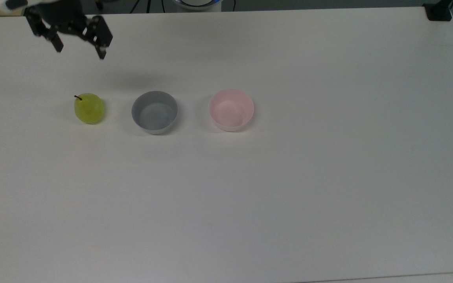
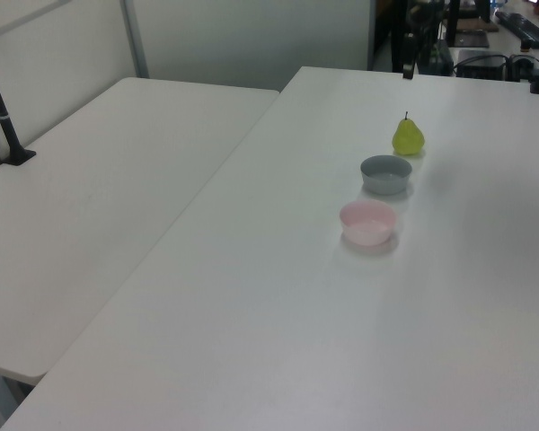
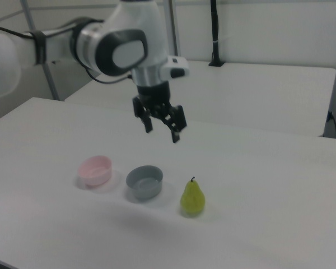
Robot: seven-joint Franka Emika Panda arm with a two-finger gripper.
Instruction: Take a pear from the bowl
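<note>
— Arm, entry one: what is on record?
— One white arm with dark joint covers; in the right view it reaches in from the right view's left, and its last link points straight down.

— Wrist?
— A white flange with a small box on its side, above a black hand.

— Gripper (image 3: 162, 135)?
— Black, two fingers (image 1: 101, 50) spread wide apart, nothing between them, tips down, held in the air. In the top view it sits at the top view's upper left (image 1: 80, 49).
</note>
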